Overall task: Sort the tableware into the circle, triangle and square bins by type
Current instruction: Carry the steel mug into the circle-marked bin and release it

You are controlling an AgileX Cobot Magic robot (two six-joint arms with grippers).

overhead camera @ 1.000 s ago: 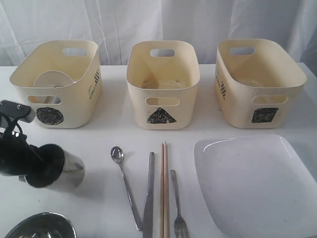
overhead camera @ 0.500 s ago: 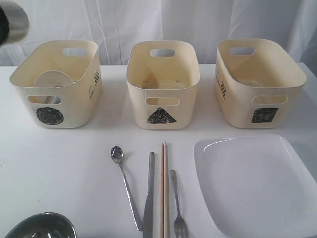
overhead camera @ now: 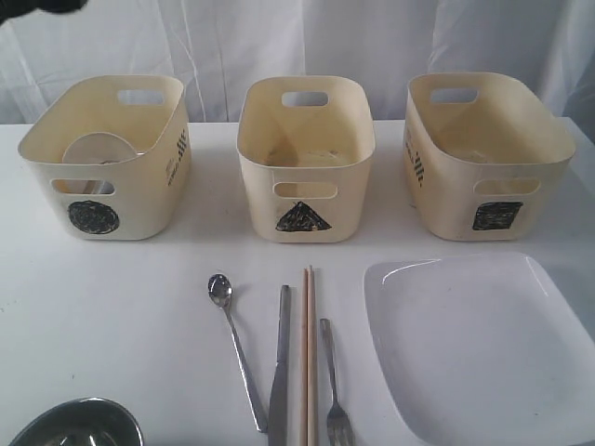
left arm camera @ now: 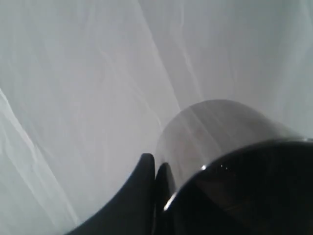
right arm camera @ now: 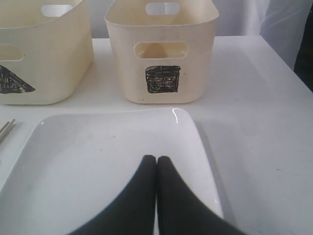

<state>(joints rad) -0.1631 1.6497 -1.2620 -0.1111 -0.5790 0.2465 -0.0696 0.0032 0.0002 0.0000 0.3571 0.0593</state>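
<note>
My left gripper is shut on the wall of a steel mug, one finger outside it and one inside, held high in front of the white curtain. In the exterior view only a dark bit of that arm shows at the top left corner. My right gripper is shut and empty, held in front of the white square plate. The circle bin, triangle bin and square bin stand in a row. Spoon, knife, chopsticks and fork lie before them.
A steel bowl sits at the front left edge. A pale round object lies inside the circle bin. The white plate fills the front right. A white curtain hangs behind the table.
My left arm has lifted the mug from the table's left side up and almost out of the exterior view's top left corner. The right gripper and the tableware have not moved.
</note>
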